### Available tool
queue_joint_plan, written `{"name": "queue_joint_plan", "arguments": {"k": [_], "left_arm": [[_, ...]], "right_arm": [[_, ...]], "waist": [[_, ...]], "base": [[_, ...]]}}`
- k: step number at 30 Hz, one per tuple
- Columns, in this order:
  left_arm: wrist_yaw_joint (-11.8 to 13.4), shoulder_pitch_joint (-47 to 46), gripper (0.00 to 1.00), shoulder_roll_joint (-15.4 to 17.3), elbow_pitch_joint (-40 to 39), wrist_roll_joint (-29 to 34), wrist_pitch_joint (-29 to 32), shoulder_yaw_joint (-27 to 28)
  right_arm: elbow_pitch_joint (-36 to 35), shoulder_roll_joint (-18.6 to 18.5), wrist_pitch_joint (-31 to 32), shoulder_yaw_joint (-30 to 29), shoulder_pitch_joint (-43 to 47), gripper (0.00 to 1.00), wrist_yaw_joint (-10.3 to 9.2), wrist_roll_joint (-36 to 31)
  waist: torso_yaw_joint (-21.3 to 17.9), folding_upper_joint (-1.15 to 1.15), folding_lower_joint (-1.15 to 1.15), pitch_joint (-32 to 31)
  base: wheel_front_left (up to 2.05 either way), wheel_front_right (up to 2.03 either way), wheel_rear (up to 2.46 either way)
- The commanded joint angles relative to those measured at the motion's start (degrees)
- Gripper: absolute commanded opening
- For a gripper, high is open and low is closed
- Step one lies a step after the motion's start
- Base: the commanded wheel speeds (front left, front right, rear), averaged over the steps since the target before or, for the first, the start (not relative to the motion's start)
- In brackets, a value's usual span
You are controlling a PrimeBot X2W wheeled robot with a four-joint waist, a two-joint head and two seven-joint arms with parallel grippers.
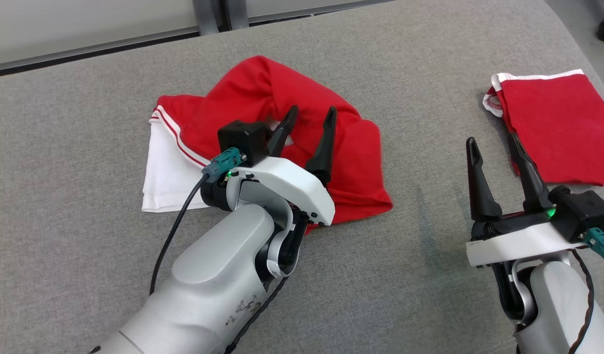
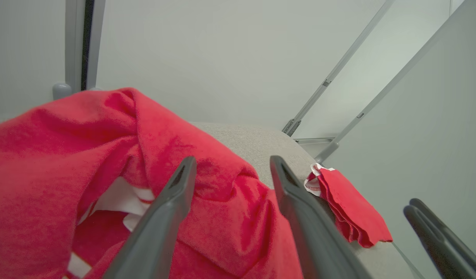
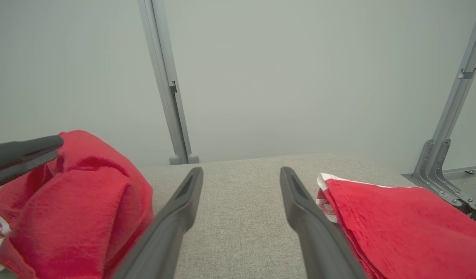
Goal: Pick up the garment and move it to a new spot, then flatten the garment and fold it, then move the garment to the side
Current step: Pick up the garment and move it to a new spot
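Grey desk (image 1: 85, 246) carries the crumpled red garment (image 1: 243, 88), the left gripper (image 1: 313, 109) open just above it, likely ready to flatten it, the right gripper (image 1: 492, 140) open beside it.

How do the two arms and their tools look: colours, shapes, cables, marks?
Both arms are pale grey rounded shells with a white wrist plate. The left tool and right tool each have two long dark tapered fingers. A black box at each wrist carries a teal plug and black cable, with a small green light. The left forearm has dark scuffs.
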Motion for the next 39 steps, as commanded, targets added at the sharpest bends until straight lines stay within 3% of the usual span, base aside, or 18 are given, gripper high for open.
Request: {"name": "queue_joint_plan", "arguments": {"k": [1, 6, 11, 19, 24, 31, 39], "left_arm": [[-0.5, -1.8, 1.0, 0.5, 1.4, -0.9, -0.3, -1.7], [-1.4, -3.7, 1.0, 0.5, 3.1, 1.4, -0.5, -0.2], [-3.3, -1.2, 1.0, 1.5, 3.2, 9.6, -0.5, 8.0], [-6.9, 8.7, 1.0, 5.5, -0.4, 21.4, -0.4, 19.3], [-10.1, 17.2, 1.0, 6.3, -3.1, 26.5, -0.4, 24.1], [-13.6, 28.6, 1.0, 3.6, -8.0, 33.0, -0.4, 30.3], [-16.3, 33.4, 1.0, 0.8, -11.0, 37.4, -0.4, 35.3]], "right_arm": [[-0.2, 0.2, -0.3, -0.2, -0.5, 1.0, 0.0, 0.1], [-0.1, -0.2, -0.3, -0.4, 0.0, 1.0, 0.0, -0.2], [-0.2, -1.3, -0.3, -0.8, 1.0, 1.0, 0.0, -0.7], [0.5, -3.3, -0.3, -0.5, 3.0, 1.0, 0.0, -0.7], [1.1, -3.7, -0.3, 0.3, 4.4, 1.0, 0.0, -0.3], [1.9, -3.3, -0.3, 1.7, 6.2, 1.0, 0.0, 0.3], [2.2, -3.6, -0.3, 2.5, 7.0, 1.0, 0.0, 0.7]], "waist": [[-0.3, 0.0, 0.0, 0.7], [1.6, 0.0, 0.0, 0.3], [5.6, 0.0, 0.0, -2.0], [12.8, 0.0, 0.0, -7.0], [16.3, 0.0, 0.0, -9.5], [18.6, 0.0, 0.0, -11.0], [19.6, 0.0, 0.0, -10.7]], "base": [[0.0, 0.0, 0.0], [0.0, 0.0, 0.0], [0.0, 0.0, 0.0], [0.0, 0.0, 0.0], [0.0, 0.0, 0.0], [0.0, 0.0, 0.0], [0.0, 0.0, 0.0]]}}
